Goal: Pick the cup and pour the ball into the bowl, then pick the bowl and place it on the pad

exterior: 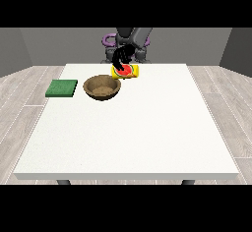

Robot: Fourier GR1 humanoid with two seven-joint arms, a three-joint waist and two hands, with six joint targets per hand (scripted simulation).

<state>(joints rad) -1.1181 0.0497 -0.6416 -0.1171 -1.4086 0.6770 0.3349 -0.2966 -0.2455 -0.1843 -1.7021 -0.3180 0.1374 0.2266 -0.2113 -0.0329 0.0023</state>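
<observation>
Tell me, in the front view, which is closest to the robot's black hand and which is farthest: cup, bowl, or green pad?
From the hand:
1. Yellow cup, right under the hand.
2. Brown bowl, toward the view's left.
3. Green pad, farthest left.

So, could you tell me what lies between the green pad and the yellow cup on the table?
In the front view, the brown bowl sits between the green pad and the yellow cup, which a black hand reaches.

One black hand (120, 59) shows near the view's middle, lowered from a grey forearm, its fingers curled downward around something.
</observation>
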